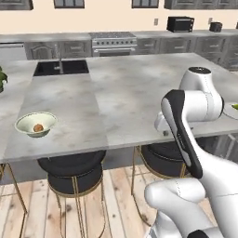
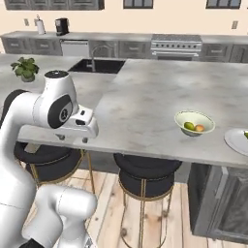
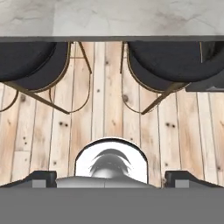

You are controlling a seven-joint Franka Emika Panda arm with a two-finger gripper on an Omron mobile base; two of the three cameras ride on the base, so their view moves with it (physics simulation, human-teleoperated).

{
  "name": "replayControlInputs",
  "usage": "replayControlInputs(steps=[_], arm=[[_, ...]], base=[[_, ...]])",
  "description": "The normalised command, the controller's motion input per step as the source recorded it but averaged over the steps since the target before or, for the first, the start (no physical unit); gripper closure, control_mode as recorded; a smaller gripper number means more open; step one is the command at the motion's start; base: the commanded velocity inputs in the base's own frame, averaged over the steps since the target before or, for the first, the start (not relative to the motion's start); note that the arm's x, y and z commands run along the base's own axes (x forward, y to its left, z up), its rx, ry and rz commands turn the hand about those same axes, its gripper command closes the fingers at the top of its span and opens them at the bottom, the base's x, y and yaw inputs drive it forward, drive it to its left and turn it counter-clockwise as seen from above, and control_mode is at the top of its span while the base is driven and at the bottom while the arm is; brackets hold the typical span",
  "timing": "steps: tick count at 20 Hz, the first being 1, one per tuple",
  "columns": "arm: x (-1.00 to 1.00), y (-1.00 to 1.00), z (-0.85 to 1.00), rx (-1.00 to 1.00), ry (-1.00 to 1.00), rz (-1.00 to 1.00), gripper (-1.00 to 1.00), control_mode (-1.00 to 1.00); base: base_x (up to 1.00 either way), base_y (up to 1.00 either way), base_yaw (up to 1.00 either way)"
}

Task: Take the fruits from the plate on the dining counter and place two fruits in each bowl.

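Observation:
On the left of the dining counter (image 1: 125,88) stands one cream-green bowl (image 1: 36,123) with a single orange-red fruit (image 1: 38,127) in it. A second bowl (image 2: 194,122), right of the arm, holds a yellow-green fruit (image 2: 189,126) and an orange-red fruit (image 2: 199,128). The white plate (image 2: 236,141) lies at the counter's right end, cut off by the picture edge, with a bit of a green fruit (image 2: 246,134) on it. My gripper (image 2: 72,139) hangs at the counter's front edge between the bowls, pointing down at the floor. In the hand view the gripper (image 3: 112,178) is open and empty.
Black stools with gold legs (image 3: 175,65) (image 3: 30,63) stand under the counter's front edge, above a wooden floor. A dark sink (image 1: 60,68) is set in the counter's far side, a potted plant (image 2: 26,68) at its left. A stove (image 1: 114,42) lines the back wall.

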Motion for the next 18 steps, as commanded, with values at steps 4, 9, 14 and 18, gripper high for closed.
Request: replayControlInputs(steps=[4,9,14,18], arm=[[0.0,0.0,0.0,0.0,0.0,0.0,-1.0,1.0],[0.0,0.0,0.0,0.0,0.0,0.0,-1.0,1.0],[0.0,0.0,0.0,0.0,0.0,0.0,-1.0,1.0],[0.0,0.0,0.0,0.0,0.0,0.0,-1.0,1.0]], base=[[-0.44,-1.0,-0.01],[-0.29,-1.0,-0.01],[-0.03,-1.0,0.0],[0.0,-1.0,0.0]])
